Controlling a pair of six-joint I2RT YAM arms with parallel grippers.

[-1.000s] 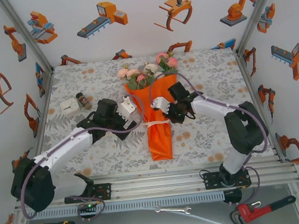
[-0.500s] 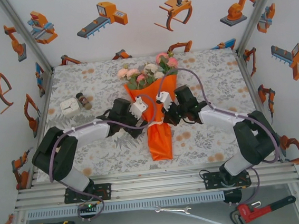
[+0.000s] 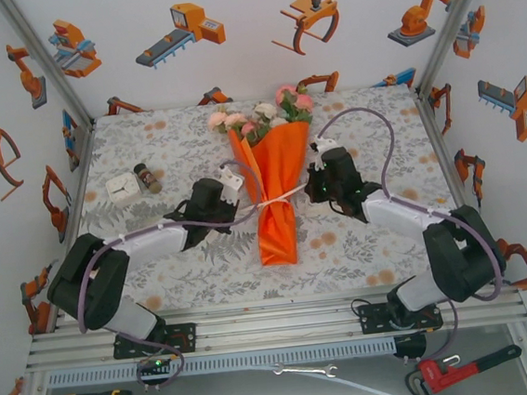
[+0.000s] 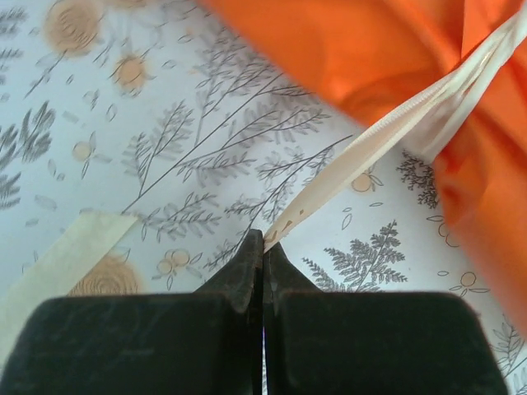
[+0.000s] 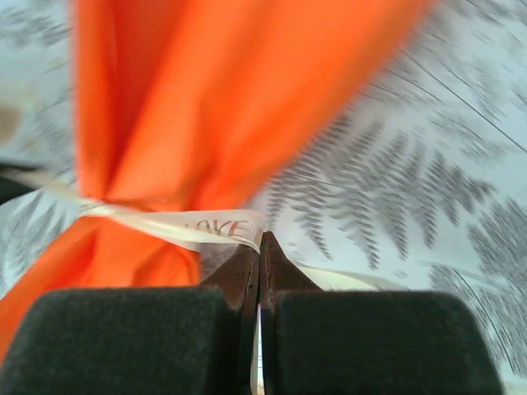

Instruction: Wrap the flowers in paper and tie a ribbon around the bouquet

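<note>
Lying in the middle of the surface [image 3: 369,131] with its grey leaf-print cloth was the bouquet [image 3: 273,173], its narrow end toward the arms. The pink and cream-white flowers [image 3: 261,118] with green leaves poked out of the far, wide end. The bright orange sheet of thin paper [image 3: 281,233] was wrapped around them like a cone and pinched in at the waist. The long, thin, cream-white fabric ribbon [image 3: 268,201] went around that waist and stretched out to both sides.

The left gripper [image 3: 243,199] sat just to the left of the waist. In the left wrist view its two black fingers [image 4: 239,276] were pressed together on one end of the ribbon [image 4: 387,136], which ran up to the paper [image 4: 370,49].

The right gripper [image 3: 307,189] sat just to the right of the waist. In the right wrist view its fingers [image 5: 239,267] were pressed together too, clamped on the ribbon [image 5: 218,226] close to the paper [image 5: 206,82]. Red letters there spelled "LOVE". That picture was a bit blurry.

Far off to the left on the surface sat a small white box [image 3: 122,186] and a little brown bottle [image 3: 148,178], just beside each other.
</note>
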